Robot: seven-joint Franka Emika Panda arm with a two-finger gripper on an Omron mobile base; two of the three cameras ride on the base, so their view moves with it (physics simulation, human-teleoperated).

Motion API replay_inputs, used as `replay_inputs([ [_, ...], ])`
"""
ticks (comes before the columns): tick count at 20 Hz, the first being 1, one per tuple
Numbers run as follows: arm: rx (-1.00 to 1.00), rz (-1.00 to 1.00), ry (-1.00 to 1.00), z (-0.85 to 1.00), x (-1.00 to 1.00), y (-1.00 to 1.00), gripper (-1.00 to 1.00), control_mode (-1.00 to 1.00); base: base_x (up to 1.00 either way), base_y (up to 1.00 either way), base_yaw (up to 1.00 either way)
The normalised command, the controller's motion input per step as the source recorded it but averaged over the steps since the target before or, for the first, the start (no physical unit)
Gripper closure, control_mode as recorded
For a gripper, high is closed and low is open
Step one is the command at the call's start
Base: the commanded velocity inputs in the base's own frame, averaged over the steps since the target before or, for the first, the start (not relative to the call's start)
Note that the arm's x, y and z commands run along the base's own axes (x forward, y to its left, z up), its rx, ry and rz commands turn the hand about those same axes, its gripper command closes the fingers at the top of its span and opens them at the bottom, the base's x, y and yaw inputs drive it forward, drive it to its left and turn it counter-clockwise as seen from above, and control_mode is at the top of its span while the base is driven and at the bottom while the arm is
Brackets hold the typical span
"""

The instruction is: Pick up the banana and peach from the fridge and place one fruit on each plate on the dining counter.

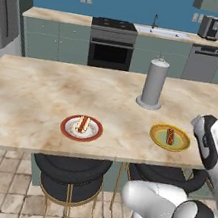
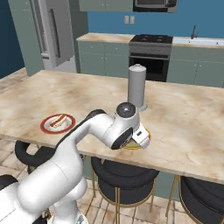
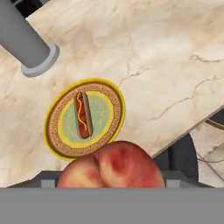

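The peach (image 3: 111,168), round and reddish-orange, sits at the bottom of the hand view with my gripper (image 3: 111,177) shut on it; the fingertips are hidden behind it. It hangs just above the near edge of the yellow-orange plate (image 3: 51,131), which holds a hot dog (image 3: 83,114). In the left base view my hand (image 1: 206,138) is right of that plate (image 1: 153,134), and the red-rimmed plate (image 1: 65,126), further left on the dining counter (image 1: 33,87), also carries a hot dog. The fridge (image 2: 54,30) stands at the back left. The banana is out of view.
A tall grey paper-towel roll on its stand (image 1: 153,83) rises behind the yellow plate. Black stools (image 1: 71,175) are tucked under the counter's near edge. The wall counter with stove (image 1: 111,43) and sink lies beyond.
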Motion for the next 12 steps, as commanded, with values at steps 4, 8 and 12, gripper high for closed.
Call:
replay_inputs([
  [4,0.02,0.17,0.00,-0.39,0.26,-0.37,1.00,-1.00,0.00,0.00,0.00],
  [8,0.00,0.20,0.00,-0.47,0.51,-0.04,1.00,-1.00,0.00,0.00,0.00],
  [12,0.00,0.21,0.07,-0.45,0.76,0.00,1.00,-1.00,0.00,0.00,0.00],
])
